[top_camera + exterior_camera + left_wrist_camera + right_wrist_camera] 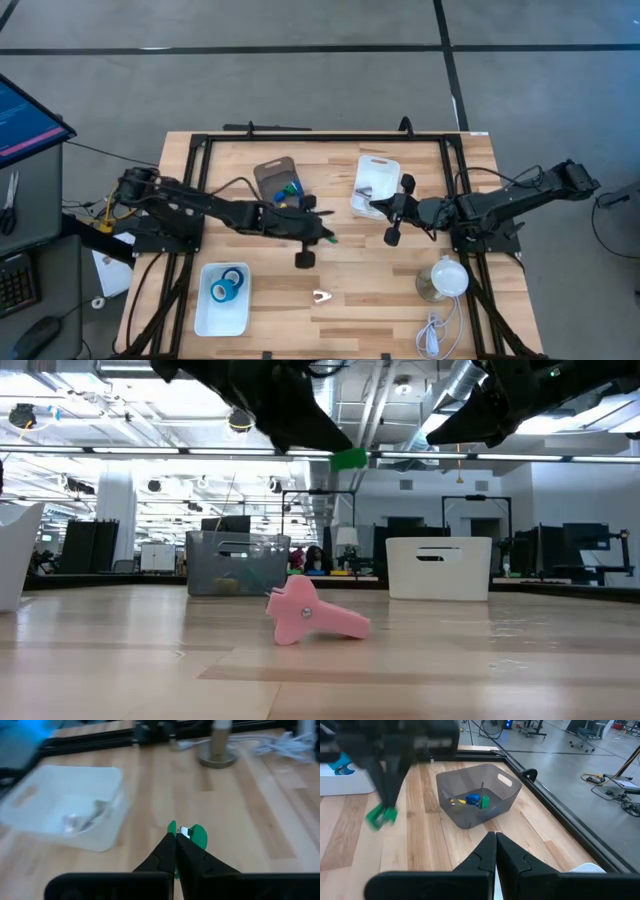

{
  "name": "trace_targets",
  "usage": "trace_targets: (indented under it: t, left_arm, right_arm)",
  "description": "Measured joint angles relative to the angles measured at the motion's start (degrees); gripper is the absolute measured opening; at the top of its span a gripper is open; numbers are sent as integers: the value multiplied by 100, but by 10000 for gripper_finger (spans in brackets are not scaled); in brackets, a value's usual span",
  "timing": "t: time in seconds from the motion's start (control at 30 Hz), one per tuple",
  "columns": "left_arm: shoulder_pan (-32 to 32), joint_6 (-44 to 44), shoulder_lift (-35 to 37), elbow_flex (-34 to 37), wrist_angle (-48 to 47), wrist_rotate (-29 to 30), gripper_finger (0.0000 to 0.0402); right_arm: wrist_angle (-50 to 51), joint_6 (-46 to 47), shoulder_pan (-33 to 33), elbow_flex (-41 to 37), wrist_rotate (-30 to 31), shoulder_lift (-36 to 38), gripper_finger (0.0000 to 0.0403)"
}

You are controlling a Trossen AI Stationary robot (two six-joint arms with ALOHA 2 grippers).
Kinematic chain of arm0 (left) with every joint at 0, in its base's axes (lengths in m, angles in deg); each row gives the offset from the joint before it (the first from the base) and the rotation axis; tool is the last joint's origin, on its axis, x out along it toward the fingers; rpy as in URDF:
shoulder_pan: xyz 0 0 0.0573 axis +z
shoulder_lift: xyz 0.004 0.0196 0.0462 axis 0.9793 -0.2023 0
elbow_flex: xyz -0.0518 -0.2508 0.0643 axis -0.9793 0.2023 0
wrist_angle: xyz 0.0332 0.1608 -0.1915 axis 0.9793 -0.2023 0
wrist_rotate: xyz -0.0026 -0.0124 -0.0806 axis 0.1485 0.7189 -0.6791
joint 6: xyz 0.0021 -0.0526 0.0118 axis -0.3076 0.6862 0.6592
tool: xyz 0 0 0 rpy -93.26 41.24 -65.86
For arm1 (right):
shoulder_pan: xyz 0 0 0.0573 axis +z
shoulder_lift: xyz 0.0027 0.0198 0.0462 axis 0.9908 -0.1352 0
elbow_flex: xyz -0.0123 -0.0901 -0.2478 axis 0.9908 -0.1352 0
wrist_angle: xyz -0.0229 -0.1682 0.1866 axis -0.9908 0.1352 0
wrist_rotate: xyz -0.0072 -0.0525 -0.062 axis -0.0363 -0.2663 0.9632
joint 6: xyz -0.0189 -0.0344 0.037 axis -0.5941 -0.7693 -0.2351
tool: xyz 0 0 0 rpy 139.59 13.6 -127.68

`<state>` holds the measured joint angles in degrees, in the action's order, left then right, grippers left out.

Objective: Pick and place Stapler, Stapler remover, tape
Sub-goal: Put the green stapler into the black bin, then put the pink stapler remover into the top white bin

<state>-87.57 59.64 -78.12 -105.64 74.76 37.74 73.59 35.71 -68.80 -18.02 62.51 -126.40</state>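
My left gripper [330,238] hangs over the middle of the table, shut on a small green staple remover [192,834], which also shows high in the low view [348,458] and in the right wrist view [381,816]. My right gripper [374,206] hovers shut and empty near the white bin [375,185]. A pink staple remover [310,615] lies flat on the table near its front edge [320,296]. Two blue tape rolls [226,286] lie in a white tray [205,320]. No stapler is clearly visible. My left gripper pinches the green staple remover between its two fingertips [172,842]. Green parts [199,836] stick out past the fingers, with a bit of metal between them. The remover is lifted clear, well above the table.
A grey bin [268,175] at the far middle holds small blue, green and yellow items [472,800]. A white round-based device [445,278] with its cable [432,335] sits at the near right. A black frame [320,137] borders the table.
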Motion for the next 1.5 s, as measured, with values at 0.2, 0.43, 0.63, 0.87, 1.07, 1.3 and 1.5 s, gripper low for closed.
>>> trace_targets:
  t: [0.2, 0.43, 0.63, 0.87, 1.07, 1.3, 1.5]
  left_arm:
    - [31, -135, 572, 0, -1159, 1164, 0]
    - [601, 19, 991, 444, -1829, 1625, 0]
    - [1219, 400, 1262, 1261, -1777, 1622, 0]
    - [1734, 521, 1498, 1840, -1408, 1379, 0]
    - [2106, 965, 1503, 1963, -1357, 504, 3]
    - [2248, 1099, 1503, 2013, -1223, 435, 15]
    - [2251, 1064, 1503, 2013, -1019, 440, 47]
  right_arm:
    - [27, 0, 0, 0, 154, 0, 0]
    - [52, 0, 4, -1, 170, -2, 0]
    - [55, 0, 4, 0, 170, 0, 0]
    - [49, 0, 4, 0, 170, 0, 0]
    - [50, 0, 4, 0, 170, -1, 0]
    - [49, 0, 4, 0, 170, 0, 0]
    - [50, 0, 4, 0, 170, 0, 0]
